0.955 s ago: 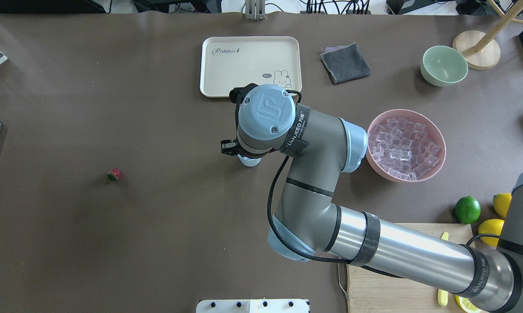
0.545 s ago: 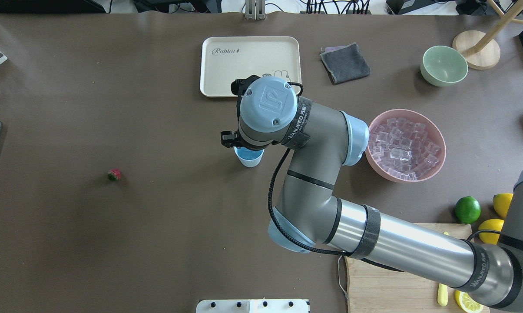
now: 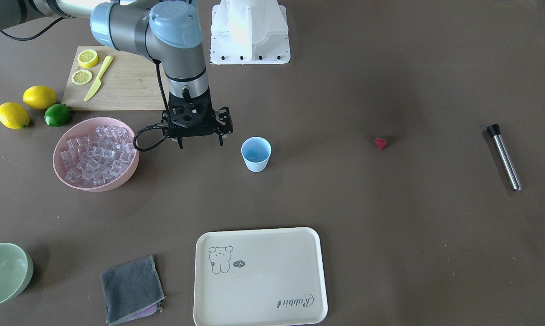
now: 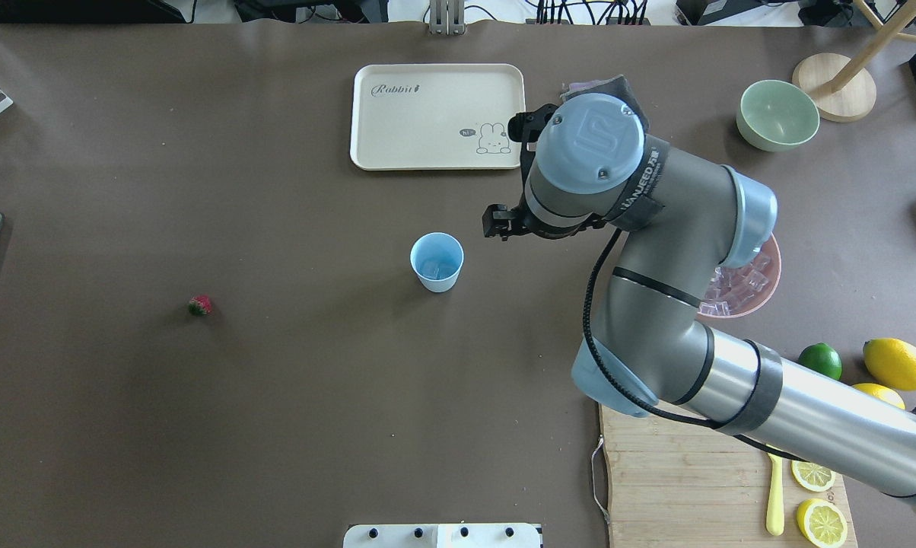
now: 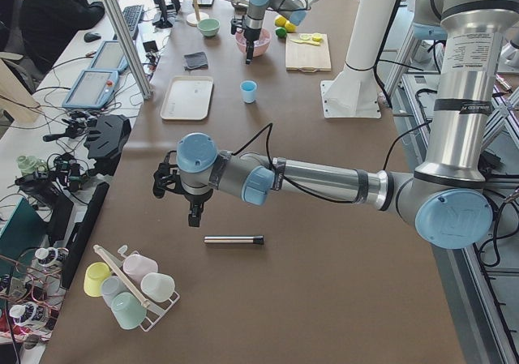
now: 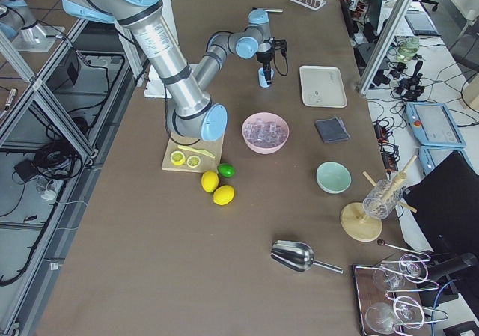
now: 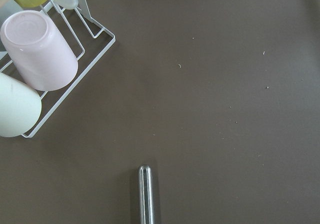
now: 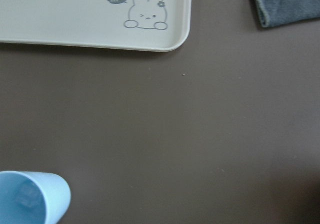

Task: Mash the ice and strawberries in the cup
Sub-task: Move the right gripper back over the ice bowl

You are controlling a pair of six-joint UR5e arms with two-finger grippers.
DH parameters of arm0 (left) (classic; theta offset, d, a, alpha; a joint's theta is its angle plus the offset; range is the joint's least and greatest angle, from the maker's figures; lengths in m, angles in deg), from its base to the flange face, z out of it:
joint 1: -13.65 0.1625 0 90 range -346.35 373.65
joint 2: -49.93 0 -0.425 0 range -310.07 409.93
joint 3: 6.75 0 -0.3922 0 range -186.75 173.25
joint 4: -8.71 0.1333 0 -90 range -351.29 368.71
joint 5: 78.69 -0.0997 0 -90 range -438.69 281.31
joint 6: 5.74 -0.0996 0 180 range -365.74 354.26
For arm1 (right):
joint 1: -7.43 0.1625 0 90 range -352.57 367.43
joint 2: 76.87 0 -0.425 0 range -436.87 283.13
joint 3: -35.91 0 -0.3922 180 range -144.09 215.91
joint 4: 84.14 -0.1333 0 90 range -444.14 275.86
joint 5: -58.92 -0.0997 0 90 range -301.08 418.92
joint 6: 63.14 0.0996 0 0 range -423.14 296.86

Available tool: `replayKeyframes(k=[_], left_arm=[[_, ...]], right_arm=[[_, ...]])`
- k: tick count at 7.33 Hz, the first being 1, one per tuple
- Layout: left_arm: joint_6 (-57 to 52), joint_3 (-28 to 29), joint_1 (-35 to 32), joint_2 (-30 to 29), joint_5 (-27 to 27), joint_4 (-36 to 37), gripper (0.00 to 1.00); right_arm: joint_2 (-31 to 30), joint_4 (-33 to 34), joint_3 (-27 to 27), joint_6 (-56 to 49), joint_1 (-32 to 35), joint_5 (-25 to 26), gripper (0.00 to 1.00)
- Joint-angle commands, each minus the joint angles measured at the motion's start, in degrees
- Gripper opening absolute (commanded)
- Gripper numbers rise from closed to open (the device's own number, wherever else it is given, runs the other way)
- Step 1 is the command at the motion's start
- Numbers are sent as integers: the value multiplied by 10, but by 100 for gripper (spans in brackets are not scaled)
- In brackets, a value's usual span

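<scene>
The pale-blue cup [image 4: 437, 262] stands upright mid-table, with a clear ice cube [image 4: 431, 268] on its bottom; it also shows in the front view [image 3: 256, 154] and at the lower left of the right wrist view [image 8: 30, 199]. My right gripper [image 3: 201, 143] is open and empty, hovering between the cup and the pink bowl [image 3: 64, 174] full of ice [image 3: 98, 151]. The tiny red strawberry [image 4: 199, 305] lies alone far to the left. My left gripper [image 5: 195, 216] hangs over a steel rod [image 5: 233, 239]; I cannot tell whether it is open or shut.
A cream rabbit tray [image 4: 437, 114] and a grey cloth [image 3: 132, 290] lie beyond the cup. A green bowl [image 4: 777, 114], a lime [image 4: 819, 359], lemons [image 4: 897, 364] and a cutting board [image 4: 679, 487] sit at the right. A rack of cups [image 7: 35, 64] stands near the rod.
My right arm has moved right, from directly over the cup to beside the pink bowl. The cup now stands uncovered with an ice cube inside.
</scene>
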Motion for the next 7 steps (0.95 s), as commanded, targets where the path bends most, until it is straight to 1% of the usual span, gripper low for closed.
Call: replayKeyframes(k=[1,2,3,5,6,7], left_arm=[[-1,1,-1,4,0,-2,98],[-1,2,-1,4,0,-2,98],[0,-1,-1,4,0,-2,98],[0,-1,-1,4,0,-1,98],[0,-1,-1,4,0,-1,98],[0,-1,0,2,0,-1,98]], right_arm=[[-83,56,89,-17,48,-26,98],[-126,53,98,-9,81,-48,98],[-158,52,95,-19,91,-47,97],[-171,45,76,-70,90,-26,97],[-168,44,62,-96,79,-4,95],[-171,41,60,-145,79,1,90]])
